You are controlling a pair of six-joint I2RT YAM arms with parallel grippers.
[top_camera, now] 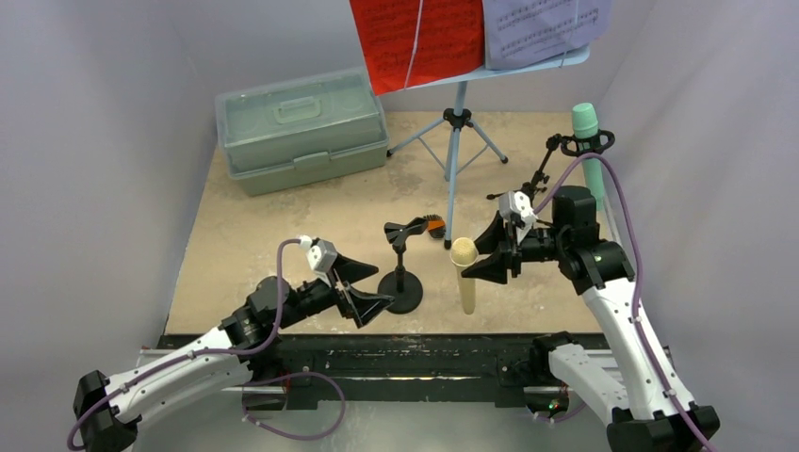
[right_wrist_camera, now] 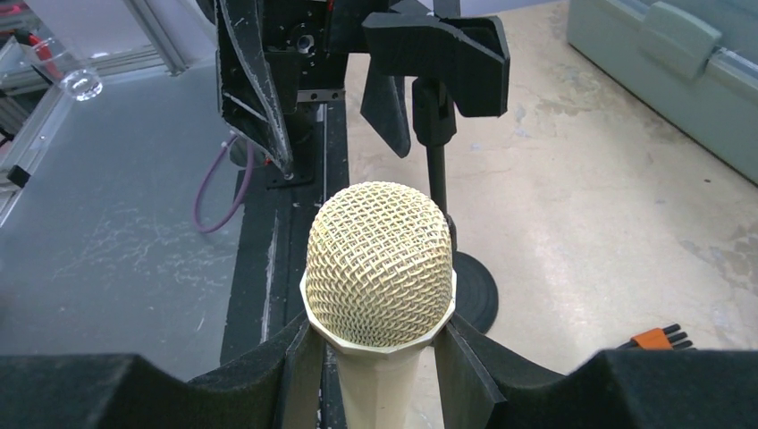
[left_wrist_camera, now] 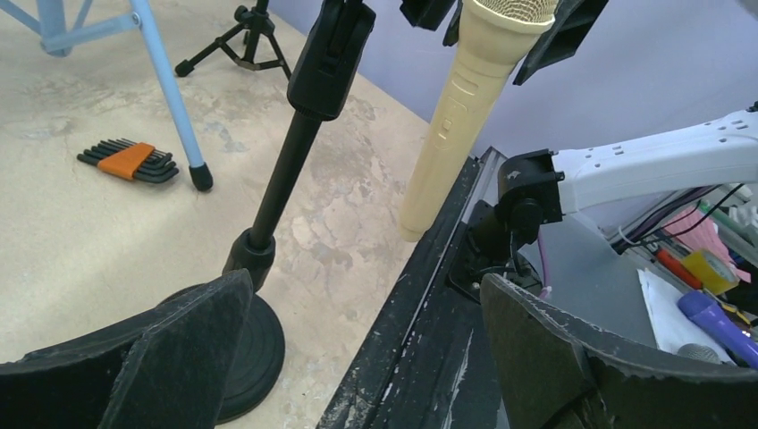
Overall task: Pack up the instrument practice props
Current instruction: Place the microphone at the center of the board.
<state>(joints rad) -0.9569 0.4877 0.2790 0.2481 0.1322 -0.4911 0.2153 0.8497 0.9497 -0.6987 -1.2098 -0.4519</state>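
Observation:
My right gripper (top_camera: pixel 474 261) (right_wrist_camera: pixel 380 357) is shut on the tan microphone (top_camera: pixel 464 282) (left_wrist_camera: pixel 456 116) (right_wrist_camera: pixel 380 268), its pads just under the mesh head. The microphone is held upright in the air near the table's front edge. Left of it is the black round-base mic holder (top_camera: pixel 405 290) (left_wrist_camera: pixel 277 188) (right_wrist_camera: pixel 435 107), its clip empty. My left gripper (top_camera: pixel 377 285) (left_wrist_camera: pixel 366 295) is open and empty, raised beside the holder. A teal microphone (top_camera: pixel 587 122) sits in the ring-top tripod holder (top_camera: pixel 542 174) at the back right. The light-blue music rack (top_camera: pixel 456 141) carries a red sheet (top_camera: pixel 415 38) and a purple sheet (top_camera: pixel 542 28).
A pale green plastic case (top_camera: pixel 301 132) (right_wrist_camera: pixel 679 63), lid shut, sits at the back left. A set of hex keys with an orange holder (top_camera: pixel 434 226) (left_wrist_camera: pixel 125 161) lies by the rack's front leg. A black rail (top_camera: pixel 377 344) runs along the near edge.

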